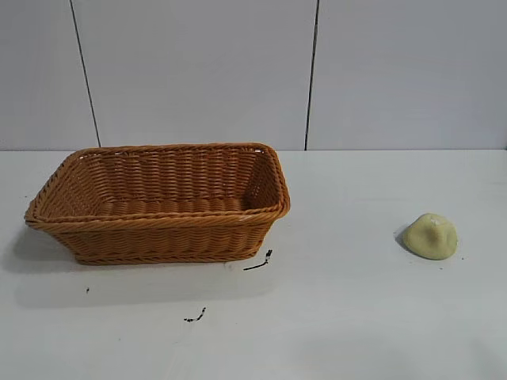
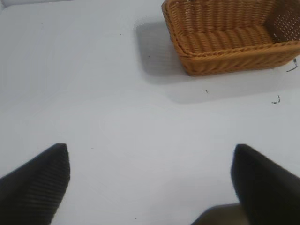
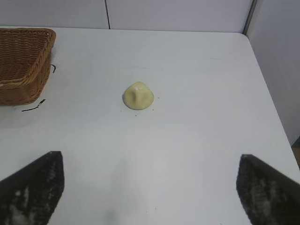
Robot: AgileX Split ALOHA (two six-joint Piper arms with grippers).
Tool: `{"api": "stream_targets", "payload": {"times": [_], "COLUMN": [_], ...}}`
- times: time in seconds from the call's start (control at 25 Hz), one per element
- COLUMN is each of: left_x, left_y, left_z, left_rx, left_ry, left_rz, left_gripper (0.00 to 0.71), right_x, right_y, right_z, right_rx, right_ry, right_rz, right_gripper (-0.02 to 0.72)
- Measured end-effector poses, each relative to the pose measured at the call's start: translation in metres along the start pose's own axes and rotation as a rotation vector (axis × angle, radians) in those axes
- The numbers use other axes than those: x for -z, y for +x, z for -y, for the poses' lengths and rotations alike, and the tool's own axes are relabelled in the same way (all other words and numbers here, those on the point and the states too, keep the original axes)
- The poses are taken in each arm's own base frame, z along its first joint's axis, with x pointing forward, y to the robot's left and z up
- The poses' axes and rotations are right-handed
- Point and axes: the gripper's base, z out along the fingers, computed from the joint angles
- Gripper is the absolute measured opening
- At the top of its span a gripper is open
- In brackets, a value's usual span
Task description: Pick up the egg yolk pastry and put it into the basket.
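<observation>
The egg yolk pastry (image 1: 431, 236), a small pale yellow-green dome, lies on the white table at the right; it also shows in the right wrist view (image 3: 138, 96). The orange-brown wicker basket (image 1: 158, 229) stands at the left and holds nothing; it shows in the left wrist view (image 2: 225, 61) and partly in the right wrist view (image 3: 23, 70). Neither arm shows in the exterior view. My left gripper (image 2: 150, 164) is open and empty above bare table, well away from the basket. My right gripper (image 3: 150, 173) is open and empty, with the pastry some way ahead of it.
Small black marks (image 1: 257, 263) lie on the table in front of the basket, with another (image 1: 195, 316) nearer the front. The table's edge (image 3: 269, 93) runs past the pastry on the side away from the basket. A grey panelled wall stands behind.
</observation>
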Motion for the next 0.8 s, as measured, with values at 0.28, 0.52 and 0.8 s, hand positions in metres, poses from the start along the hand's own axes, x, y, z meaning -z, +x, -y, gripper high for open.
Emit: {"api": "stream_targets", "payload": {"times": [0.28, 0.52, 0.8], "left_x": [0.0, 0.0, 0.0], "left_y": [0.0, 0.0, 0.0], "left_z": [0.0, 0.0, 0.0], "left_rx": [0.0, 0.0, 0.0], "left_ry": [0.0, 0.0, 0.0], "left_rz": [0.0, 0.0, 0.0], "left_gripper": [0.696, 0.696, 0.696], "right_x": [0.0, -0.004, -0.037], "right_y": [0.0, -0.003, -0.057], "right_z": [0.0, 0.001, 0.0], "right_rx": [0.0, -0.014, -0.033], "right_ry": [0.0, 0.009, 0.018], "right_rz": [0.0, -0.026, -0.163], "right_gripper": [0.693, 0.693, 0.693]}}
